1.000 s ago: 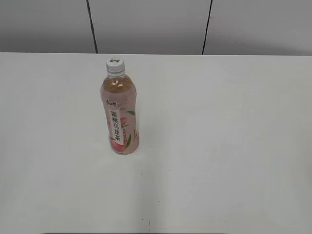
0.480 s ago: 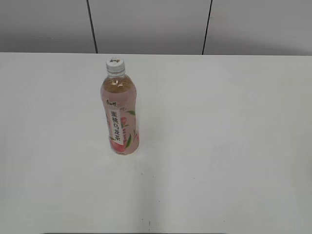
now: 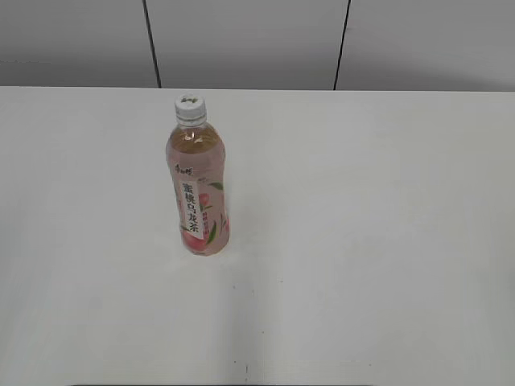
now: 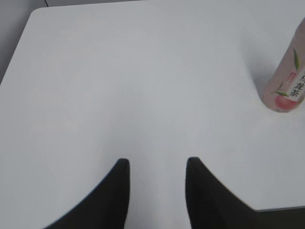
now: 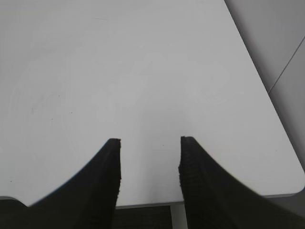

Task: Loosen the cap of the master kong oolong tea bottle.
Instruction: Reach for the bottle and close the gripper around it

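The master kong oolong tea bottle [image 3: 198, 193] stands upright on the white table [image 3: 362, 225], left of centre, with its pink-and-white label facing me. Its white cap [image 3: 191, 106] with a dark mark sits on top. The bottle's lower part also shows at the right edge of the left wrist view [image 4: 287, 83]. My left gripper [image 4: 157, 164] is open and empty, high over the table, well to the left of the bottle. My right gripper [image 5: 150, 142] is open and empty over the table's near edge. Neither gripper shows in the exterior view.
A grey panelled wall [image 3: 249, 40] runs behind the table's far edge. The table's right edge and corner [image 5: 290, 167] show in the right wrist view, with floor beyond. The table's rounded far-left corner [image 4: 38, 12] shows in the left wrist view.
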`<state>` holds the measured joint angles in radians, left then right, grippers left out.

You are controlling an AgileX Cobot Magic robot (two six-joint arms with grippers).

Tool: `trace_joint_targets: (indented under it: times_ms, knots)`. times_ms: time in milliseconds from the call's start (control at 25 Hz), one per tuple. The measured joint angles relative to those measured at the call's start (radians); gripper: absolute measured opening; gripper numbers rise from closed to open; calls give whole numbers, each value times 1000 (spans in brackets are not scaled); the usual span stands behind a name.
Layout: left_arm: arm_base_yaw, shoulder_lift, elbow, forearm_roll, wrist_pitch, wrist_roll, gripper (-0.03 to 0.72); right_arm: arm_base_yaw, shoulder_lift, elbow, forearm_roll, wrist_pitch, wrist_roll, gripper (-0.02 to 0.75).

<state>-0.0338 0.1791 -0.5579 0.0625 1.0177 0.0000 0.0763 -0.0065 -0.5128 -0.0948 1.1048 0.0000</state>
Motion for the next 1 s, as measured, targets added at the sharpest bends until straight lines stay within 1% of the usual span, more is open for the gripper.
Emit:
trace_joint_targets:
  times_ms: [320,480,600,760,1000]
  knots:
    - [-1,165,0,0,-4,38,241,0,0,0,0,0,0,315]
    - [-17,239,-4,-1,-11,41,241,0,0,0,0,0,0,315]
    - [-19,286,-17,-11,-55,44,241,0,0,0,0,0,0,315]
    - [-19,353,-20,-40,-180,45,241,0,0,0,0,0,0,315]
    - [-19,418,-19,-97,-473,45,241,0,0,0,0,0,0,315]
